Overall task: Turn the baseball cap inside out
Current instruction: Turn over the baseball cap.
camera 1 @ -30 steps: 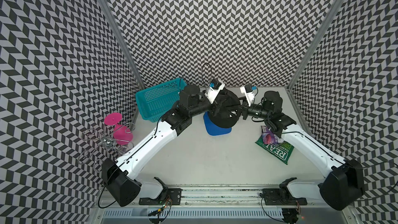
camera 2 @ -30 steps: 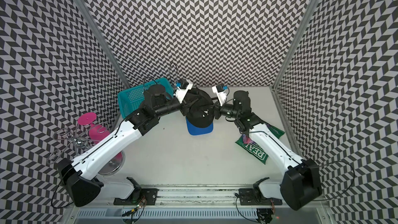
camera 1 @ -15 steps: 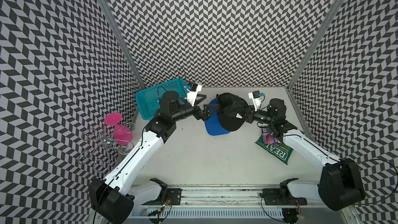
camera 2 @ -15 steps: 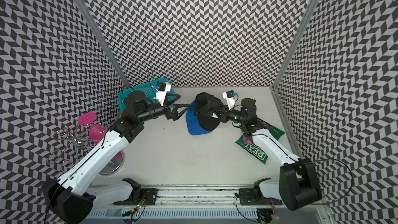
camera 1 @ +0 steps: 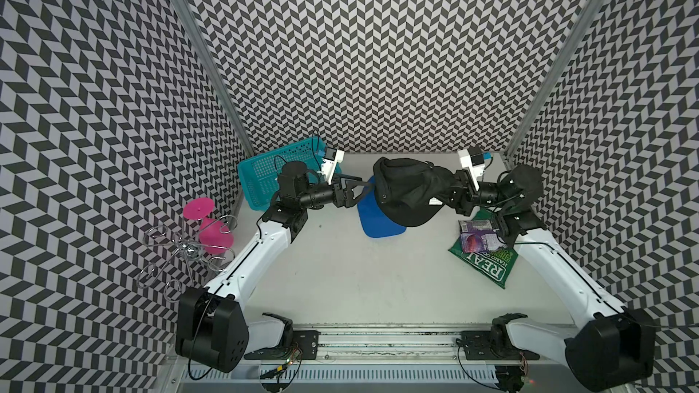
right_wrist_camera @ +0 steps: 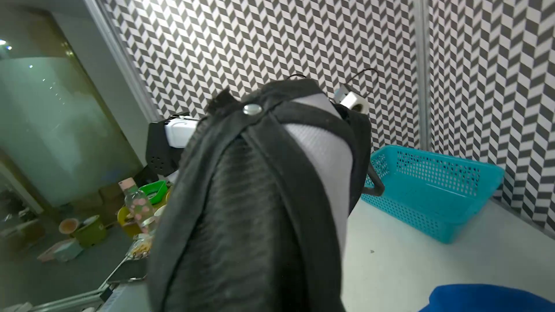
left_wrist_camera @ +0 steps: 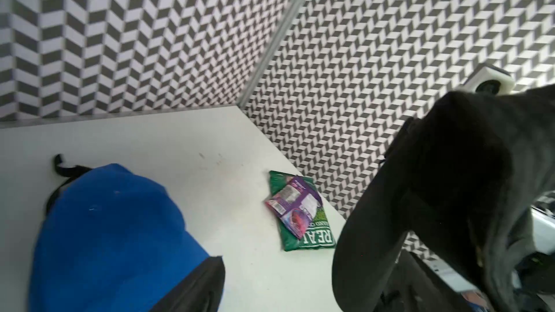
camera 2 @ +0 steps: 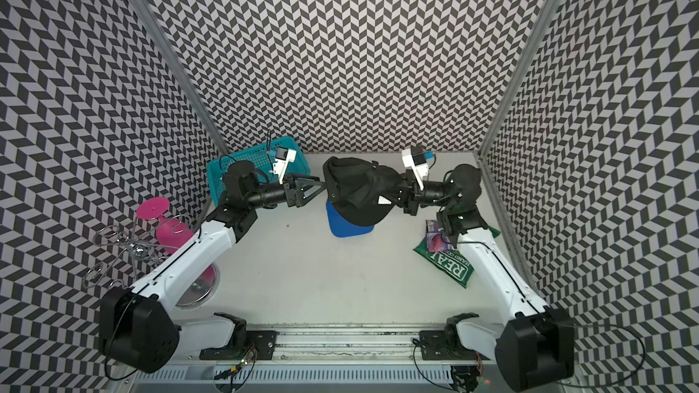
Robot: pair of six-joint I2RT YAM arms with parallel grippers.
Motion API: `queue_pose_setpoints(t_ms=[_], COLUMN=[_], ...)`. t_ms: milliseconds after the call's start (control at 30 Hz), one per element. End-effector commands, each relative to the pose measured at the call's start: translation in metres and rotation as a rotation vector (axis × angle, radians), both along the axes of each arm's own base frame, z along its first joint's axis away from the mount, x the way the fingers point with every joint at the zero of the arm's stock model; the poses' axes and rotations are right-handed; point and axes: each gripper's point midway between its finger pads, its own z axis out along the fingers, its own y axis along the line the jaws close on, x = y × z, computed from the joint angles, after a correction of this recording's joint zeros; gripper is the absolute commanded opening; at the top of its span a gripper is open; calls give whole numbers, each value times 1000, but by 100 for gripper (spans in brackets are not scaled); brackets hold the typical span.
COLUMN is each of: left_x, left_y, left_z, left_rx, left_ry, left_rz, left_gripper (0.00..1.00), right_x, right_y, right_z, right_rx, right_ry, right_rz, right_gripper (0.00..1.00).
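Observation:
The black baseball cap [camera 1: 406, 192] [camera 2: 357, 190] hangs above the table, draped over my right gripper [camera 1: 460, 192], which is shut on its cloth. The fingers are hidden under the fabric. In the right wrist view the cap [right_wrist_camera: 249, 205] fills the middle and shows taped seams, a metal rivet and a white mesh panel. My left gripper [camera 1: 361, 192] [camera 2: 316, 192] stands open just left of the cap, holding nothing. In the left wrist view one of its black fingers [left_wrist_camera: 195, 289] shows, with the cap [left_wrist_camera: 450, 190] off to the side.
A blue baseball cap [camera 1: 378, 219] [left_wrist_camera: 114, 229] lies on the table under the black cap. A teal basket [camera 1: 261, 179] stands at the back left. A green crisp bag [camera 1: 488, 258] with a purple packet [camera 1: 478, 236] lies by the right arm. A pink glass [camera 1: 212, 232] and wire rack [camera 1: 181, 255] sit outside, left.
One second ago both grippers met at the cap. The left gripper has let go, opened and drawn back to the left. The right gripper has shut on the cap and carried it slightly right.

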Motion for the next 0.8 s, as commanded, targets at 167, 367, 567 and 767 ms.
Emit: queue_pose_setpoints(t_ms=[167, 367, 567, 767], left_x=[-56, -57, -57, -76], left_y=[-28, -37, -39, -46], left_z=[44, 51, 64, 65], left_rx=[-80, -103, -143, -136], left_ry=[-171, -191, -221, -217], left_rz=[-313, -356, -378, -491], left_gripper=[86, 68, 57, 29], right_x=[-31, -43, -55, -14], right_y=[-3, 2, 1, 2], right_z=[26, 18, 6, -3], right_rx=[-9, -39, -75, -62], right_ry=[-127, -107, -75, -38], right_rz=[86, 173, 269, 29], right_gripper=[0, 0, 0, 11])
